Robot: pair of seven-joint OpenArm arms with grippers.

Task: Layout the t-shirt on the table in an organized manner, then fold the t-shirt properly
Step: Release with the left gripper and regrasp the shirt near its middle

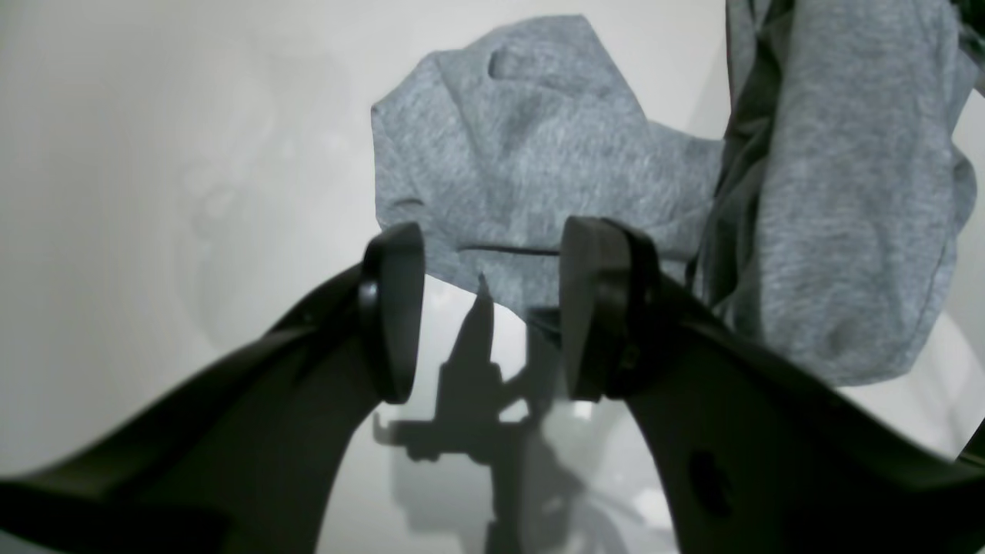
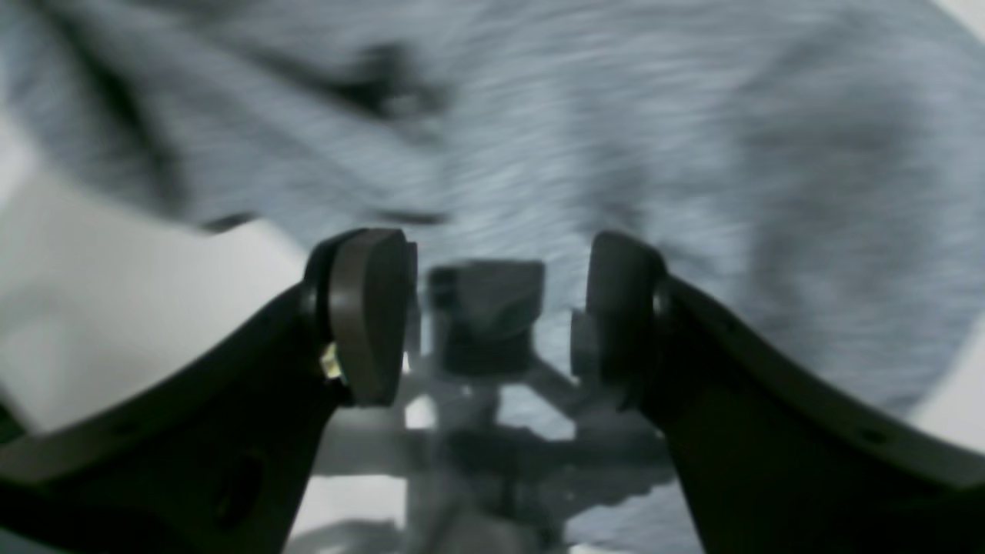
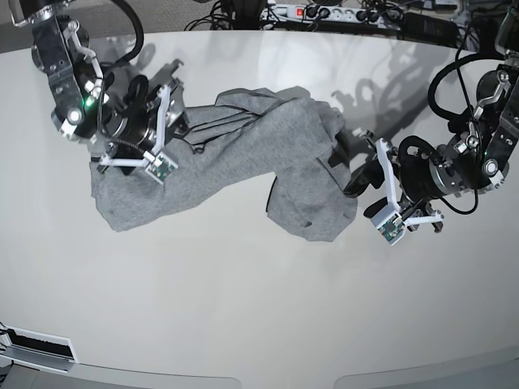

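Where the bare white counter lies nearest you, the grey t-shirt sits crumpled beyond it at mid-counter. Your left gripper hovers just beside its edge, fingers spread and empty. Your right gripper, blurred, appears spread over the cloth.

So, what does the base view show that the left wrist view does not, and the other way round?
Only the base view shows both arms at once, the right gripper over one end of the t-shirt, the whole crumpled shape of the shirt, and cables and a power strip beyond the table. Only the left wrist view shows the left gripper up close: its fingers stand apart with nothing between them, and their shadow falls on the glossy surface. Both show the grey shirt bunched, not yet laid flat, on the white table.
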